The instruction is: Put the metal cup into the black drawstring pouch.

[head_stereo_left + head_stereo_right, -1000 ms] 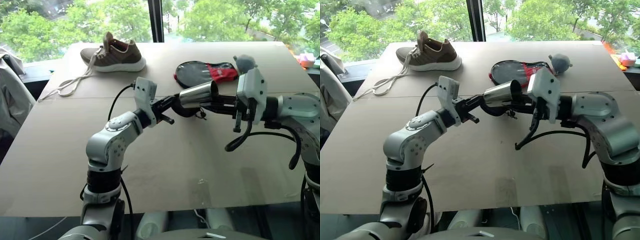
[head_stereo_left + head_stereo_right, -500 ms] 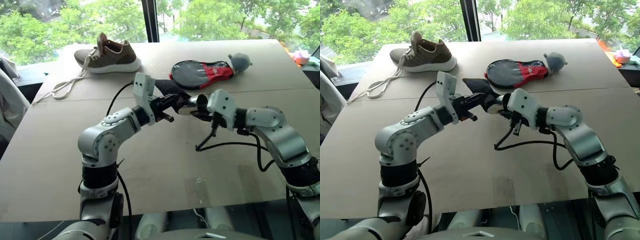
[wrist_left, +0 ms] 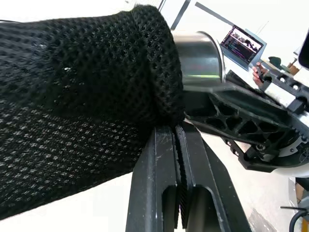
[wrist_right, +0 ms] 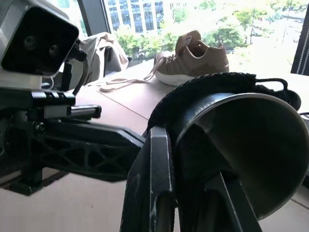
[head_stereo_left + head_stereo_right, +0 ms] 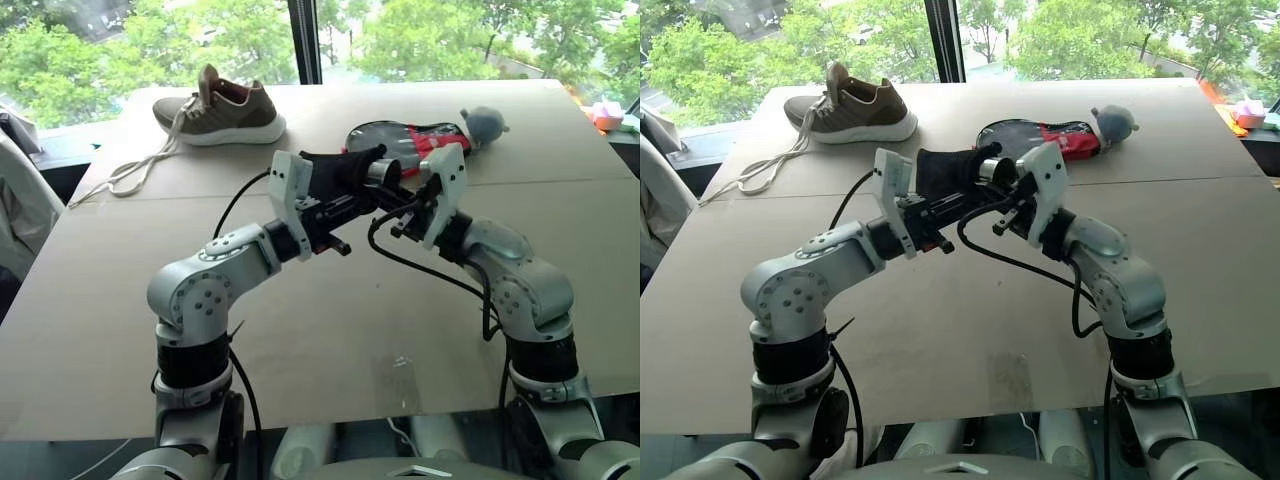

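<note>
Overhead, from the head camera, I hold both arms raised above the middle of the brown table (image 5: pixel 120 330), whose near half lies bare. Behind the pouch, toward the window edge, sit a brown shoe (image 5: pixel 225 105), an oval black-and-red case (image 5: pixel 400 140) and a grey plush toy (image 5: pixel 483 123).

My left gripper (image 5: pixel 352 196) has its fingers clamped together on the lip of the black pouch (image 5: pixel 335 170), held in the air. My right gripper (image 5: pixel 393 192) is clamped on the rim of the metal cup (image 5: pixel 383 171), pushed base-first into the pouch mouth.

Through the left wrist camera, the pouch (image 3: pixel 72 111) is open-weave black mesh, stretched round, with the shiny cup (image 3: pixel 198 58) partly inside and its open end sticking out.

Through the right wrist camera, I look into the cup (image 4: pixel 241 140), empty, one finger inside its wall and one outside; the mesh rim wraps its far side.
</note>
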Motion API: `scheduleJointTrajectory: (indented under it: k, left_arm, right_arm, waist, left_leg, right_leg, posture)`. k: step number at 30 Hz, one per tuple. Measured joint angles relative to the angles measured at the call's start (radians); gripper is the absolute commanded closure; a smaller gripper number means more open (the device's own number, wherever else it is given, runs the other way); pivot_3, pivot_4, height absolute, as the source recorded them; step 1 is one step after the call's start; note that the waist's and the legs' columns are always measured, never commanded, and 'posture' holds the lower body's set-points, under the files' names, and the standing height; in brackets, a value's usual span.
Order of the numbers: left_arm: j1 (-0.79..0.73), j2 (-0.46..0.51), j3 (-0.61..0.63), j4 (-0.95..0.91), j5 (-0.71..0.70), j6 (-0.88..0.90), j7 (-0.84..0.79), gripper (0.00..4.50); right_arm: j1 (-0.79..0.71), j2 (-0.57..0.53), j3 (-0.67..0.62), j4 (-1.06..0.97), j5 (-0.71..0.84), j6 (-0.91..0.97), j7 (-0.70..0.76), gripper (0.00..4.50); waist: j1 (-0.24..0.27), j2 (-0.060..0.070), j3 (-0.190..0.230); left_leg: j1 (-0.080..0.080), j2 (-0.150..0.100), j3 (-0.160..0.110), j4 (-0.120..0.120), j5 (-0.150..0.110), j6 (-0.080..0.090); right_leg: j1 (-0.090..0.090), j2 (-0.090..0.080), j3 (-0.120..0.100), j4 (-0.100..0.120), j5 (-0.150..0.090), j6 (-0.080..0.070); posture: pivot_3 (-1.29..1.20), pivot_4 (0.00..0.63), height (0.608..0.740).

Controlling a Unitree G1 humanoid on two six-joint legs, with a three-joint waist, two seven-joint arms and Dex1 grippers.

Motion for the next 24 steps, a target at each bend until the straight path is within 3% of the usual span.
scheduleJointTrajectory:
  k: [3, 9, 17, 21, 24]
  left_arm:
    - [-0.028, 0.002, 0.036, 0.016, -0.018, -0.012, 0.004, 4.50]
    - [-0.047, 0.001, 0.039, 0.039, -0.039, -0.024, 0.010, 4.50]
    - [-0.022, -0.043, 0.014, 0.036, -0.115, -0.020, 0.021, 4.50]
    - [0.000, -0.046, 0.009, 0.033, -0.146, -0.011, 0.026, 4.50]
    - [0.039, -0.031, 0.010, -0.005, -0.201, 0.006, 0.024, 4.50]
  right_arm:
    - [0.018, -0.163, 0.122, 0.029, -0.127, -0.088, 0.088, 4.43]
    - [-0.016, -0.238, 0.217, 0.113, -0.317, -0.341, 0.137, 4.43]
    - [-0.123, -0.315, 0.396, 0.262, -0.716, -0.683, 0.114, 4.43]
    - [-0.080, -0.247, 0.358, 0.284, -0.698, -0.670, 0.090, 4.43]
    - [-0.024, -0.099, 0.248, 0.266, -0.550, -0.534, 0.061, 4.43]
  waist:
    - [-0.002, 0.000, 0.000]
    - [-0.012, 0.000, 0.000]
    - [-0.018, 0.000, 0.000]
    - [-0.019, -0.001, 0.000]
    - [-0.025, -0.001, 0.000]
  left_leg:
    - [0.001, 0.000, 0.001, 0.000, 0.000, 0.000]
    - [0.003, 0.001, 0.002, 0.000, 0.000, 0.000]
    - [0.003, 0.001, 0.002, 0.000, 0.001, -0.001]
    - [0.002, 0.002, 0.002, 0.000, 0.001, -0.001]
    - [0.003, 0.003, 0.002, -0.001, 0.001, -0.002]
  right_leg:
    - [0.000, 0.001, 0.000, 0.001, 0.000, 0.000]
    - [0.000, 0.001, 0.001, 0.003, 0.000, 0.000]
    - [0.000, 0.001, 0.001, 0.003, 0.000, 0.000]
    - [0.000, -0.001, 0.002, 0.003, 0.000, 0.000]
    - [0.000, 0.000, 0.004, 0.003, 0.000, 0.000]
  posture:
    - [0.00, 0.150, 0.740]
    - [0.00, 0.150, 0.740]
    - [0.00, 0.150, 0.740]
    - [0.00, 0.150, 0.740]
    - [0.00, 0.150, 0.740]
